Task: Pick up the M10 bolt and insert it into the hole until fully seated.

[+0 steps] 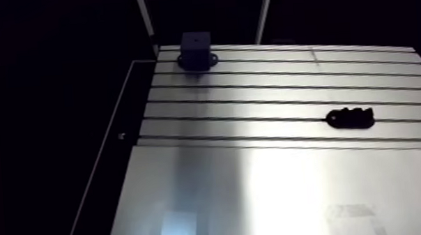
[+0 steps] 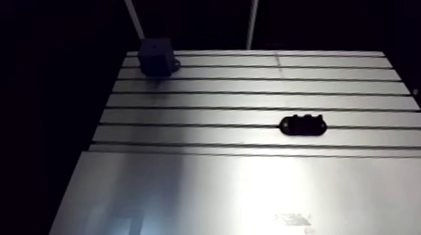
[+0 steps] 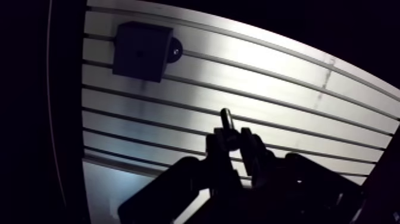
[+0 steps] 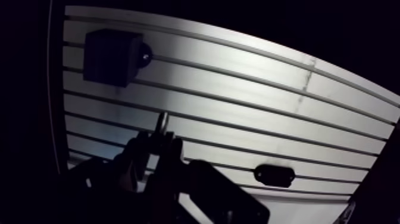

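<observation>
As pincer clamps bolt, block — grooved aluminium

A dark bolt is held clamped in the gripper, protruding beyond its fingertips. A dark cubic block with a small hole is seen well ahead.
</observation>
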`<state>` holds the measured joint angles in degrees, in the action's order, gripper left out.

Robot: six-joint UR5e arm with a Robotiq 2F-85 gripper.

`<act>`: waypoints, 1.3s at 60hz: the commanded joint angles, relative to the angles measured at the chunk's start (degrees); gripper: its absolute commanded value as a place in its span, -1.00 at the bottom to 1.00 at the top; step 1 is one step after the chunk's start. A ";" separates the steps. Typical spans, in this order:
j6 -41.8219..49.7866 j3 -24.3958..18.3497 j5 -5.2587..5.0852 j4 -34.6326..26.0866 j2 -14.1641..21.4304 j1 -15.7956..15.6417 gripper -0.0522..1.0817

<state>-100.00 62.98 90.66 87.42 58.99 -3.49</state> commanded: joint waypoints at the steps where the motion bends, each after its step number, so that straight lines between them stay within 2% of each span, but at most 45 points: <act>1: -0.06 -3.19 0.08 -0.70 -3.22 -2.62 0.99; 26: -0.07 -14.01 0.26 -6.99 -11.27 -6.61 0.99; 60: 0.10 -13.29 0.52 -7.66 -12.97 -8.88 0.99; 78: 0.11 -13.37 0.61 -7.58 -13.85 -8.99 0.99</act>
<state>-99.91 49.66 91.21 79.78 45.84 -12.31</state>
